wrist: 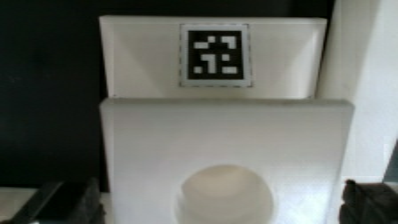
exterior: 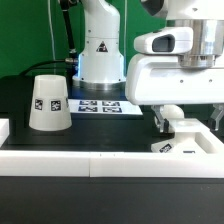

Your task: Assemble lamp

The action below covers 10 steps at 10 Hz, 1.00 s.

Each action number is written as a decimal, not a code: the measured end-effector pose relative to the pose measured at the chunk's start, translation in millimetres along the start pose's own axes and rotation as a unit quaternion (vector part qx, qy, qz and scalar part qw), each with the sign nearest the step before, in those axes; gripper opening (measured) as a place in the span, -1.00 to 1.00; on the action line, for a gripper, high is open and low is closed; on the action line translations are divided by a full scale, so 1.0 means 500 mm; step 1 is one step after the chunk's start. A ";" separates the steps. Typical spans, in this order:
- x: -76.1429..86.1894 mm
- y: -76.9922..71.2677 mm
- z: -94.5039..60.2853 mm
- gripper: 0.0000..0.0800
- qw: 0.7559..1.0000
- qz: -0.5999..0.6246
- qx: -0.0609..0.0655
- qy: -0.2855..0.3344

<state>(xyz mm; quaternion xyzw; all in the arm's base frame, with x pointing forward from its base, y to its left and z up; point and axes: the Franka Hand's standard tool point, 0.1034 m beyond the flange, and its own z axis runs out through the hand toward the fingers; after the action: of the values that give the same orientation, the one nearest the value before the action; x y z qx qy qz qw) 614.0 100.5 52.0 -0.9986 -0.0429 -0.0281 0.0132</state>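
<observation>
Black tabletop (exterior: 15,95), green backdrop (exterior: 25,30) behind, white rail (exterior: 90,165) along the front, shade (exterior: 47,103) standing at exterior view's left, lamp base (wrist: 214,110) right by the rail, gripper (exterior: 168,127) low over it, fingers (wrist: 80,200) wide, flanking its sides, gripping or not, cannot tell.

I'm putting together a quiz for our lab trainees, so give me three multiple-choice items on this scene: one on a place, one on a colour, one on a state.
1. Where does the lamp shade stand in the exterior view?
A) on the left
B) on the right
C) in the middle

2. What colour is the table top?
A) white
B) black
C) green

3. How does the lamp shade sit?
A) on its side
B) wide end down
C) narrow end down

Answers:
1. A: it stands to the left of the marker board.
2. B: the bare surface around the parts is black.
3. B: its wide rim rests on the table top, with the narrow end up.
</observation>
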 end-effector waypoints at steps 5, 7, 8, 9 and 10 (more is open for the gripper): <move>-0.020 -0.013 -0.017 0.75 1.000 0.016 -0.001 -0.003; -0.070 -0.027 -0.053 0.75 0.999 0.034 -0.003 -0.010; -0.095 -0.032 -0.059 0.75 0.999 0.043 -0.004 -0.015; -0.119 -0.035 -0.064 0.75 0.999 0.043 -0.004 -0.014; -0.154 -0.035 -0.067 0.75 0.999 0.041 -0.004 -0.013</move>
<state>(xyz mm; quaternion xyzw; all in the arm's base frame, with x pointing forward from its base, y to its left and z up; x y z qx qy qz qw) 533.8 110.3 81.6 -0.9998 -0.0017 -0.0147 0.0096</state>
